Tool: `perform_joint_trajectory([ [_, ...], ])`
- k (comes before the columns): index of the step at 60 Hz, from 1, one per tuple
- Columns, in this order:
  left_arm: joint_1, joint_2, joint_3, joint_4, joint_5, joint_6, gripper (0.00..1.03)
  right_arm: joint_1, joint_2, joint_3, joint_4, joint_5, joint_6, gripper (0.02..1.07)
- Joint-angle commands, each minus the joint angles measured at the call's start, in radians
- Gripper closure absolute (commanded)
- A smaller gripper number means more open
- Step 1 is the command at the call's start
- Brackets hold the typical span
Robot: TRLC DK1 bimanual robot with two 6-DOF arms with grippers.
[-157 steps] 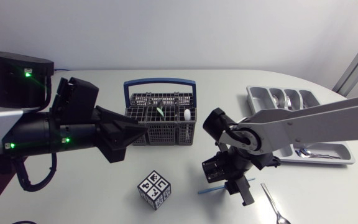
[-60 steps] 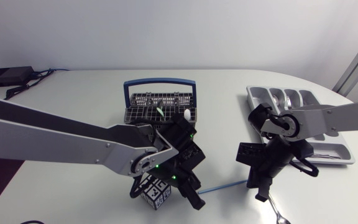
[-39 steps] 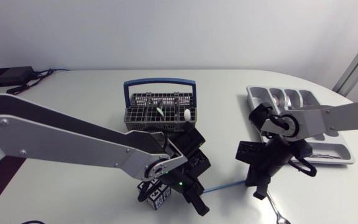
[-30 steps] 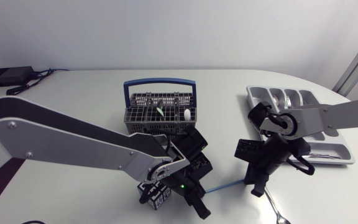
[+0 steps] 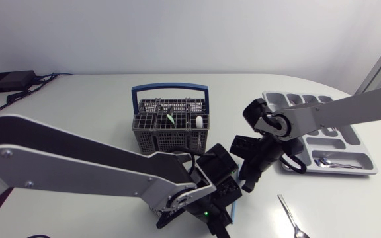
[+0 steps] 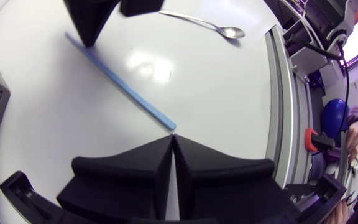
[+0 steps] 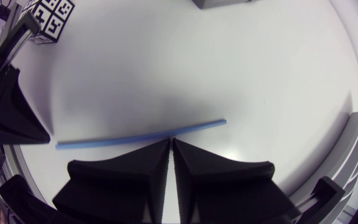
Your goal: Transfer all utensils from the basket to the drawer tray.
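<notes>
1. The left arm point(image 5: 78, 165) comes in from the left and crosses the front of the table point(image 5: 78, 99). The white top behind it holds a black box with cables near the rear edge.
2. A cube point(image 7: 47, 11) with black-and-white square marker patterns sits just beside the left arm's wrist.
3. The basket point(image 5: 170, 132) stands mid-table with its blue handle upright. A green utensil point(image 5: 169, 118) and a white-tipped utensil point(image 5: 199, 121) stand in its compartments.
4. The left gripper point(image 6: 172, 138) is pressed together and holds nothing. It sits low over the table near the front edge, and one end of the blue stick point(image 6: 117, 78) lies just ahead of its tips.
5. The blue stick lies flat on the table between the two grippers, and neither one grips it.
6. The right gripper point(image 7: 170, 142) is also pressed together and holds nothing, its tips just beside the stick's middle.
7. A spoon point(image 5: 290, 217) lies loose on bare table near the front edge, to the right of both grippers.
8. The drawer tray point(image 5: 369, 168) lies at the table's right end and already holds spoons point(image 5: 329, 162) in its long front compartment.
</notes>
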Motion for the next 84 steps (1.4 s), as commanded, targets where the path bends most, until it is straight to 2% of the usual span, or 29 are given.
perform_joint_trajectory([
  [1, -0.006, 0.021, 0.025, -0.011, 0.016, -0.015, 0.97, 0.016, 0.046, 0.013, 0.02, -0.009, 0.047, 0.95],
  [18, 0.024, -0.019, 0.031, 0.008, 0.024, -0.043, 0.93, 0.045, 0.016, 0.0, 0.036, -0.041, 0.124, 0.93],
  [22, 0.047, -0.051, 0.022, 0.008, 0.024, -0.049, 0.89, 0.048, -0.02, -0.003, 0.011, -0.037, 0.159, 0.79],
  [25, 0.068, -0.086, 0.006, 0.009, 0.024, -0.049, 0.85, 0.051, -0.055, -0.015, -0.006, -0.031, 0.188, 0.57],
  [27, 0.085, -0.112, -0.005, 0.012, 0.024, -0.049, 0.82, 0.057, -0.072, -0.021, -0.023, -0.023, 0.201, 0.48],
  [34, 0.151, -0.212, -0.048, 0.028, 0.024, -0.05, 0.8, 0.091, -0.127, -0.062, -0.049, 0.012, 0.242, 0.43],
  [38, 0.189, -0.272, -0.072, 0.032, 0.024, -0.053, 0.74, 0.113, -0.142, -0.084, -0.059, 0.028, 0.259, 0.43],
  [46, 0.269, -0.4, -0.135, 0.078, 0.017, -0.06, 0.69, 0.143, -0.148, -0.115, -0.064, 0.04, 0.287, 0.43],
  [64, 0.425, -0.594, -0.242, 0.137, -0.024, -0.063, 0.69, 0.205, -0.125, -0.139, -0.039, 0.072, 0.32, 0.45],
  [76, 0.468, -0.68, -0.314, 0.104, -0.024, -0.035, 0.7, 0.232, -0.084, -0.128, -0.013, 0.103, 0.333, 0.82],
  [82, 0.468, -0.713, -0.35, 0.097, -0.024, -0.026, 0.7, 0.228, -0.069, -0.127, -0.006, 0.114, 0.337, 0.93],
  [84, 0.468, -0.726, -0.362, 0.095, -0.024, -0.02, 0.7, 0.226, -0.063, -0.127, -0.004, 0.115, 0.337, 0.93],
])
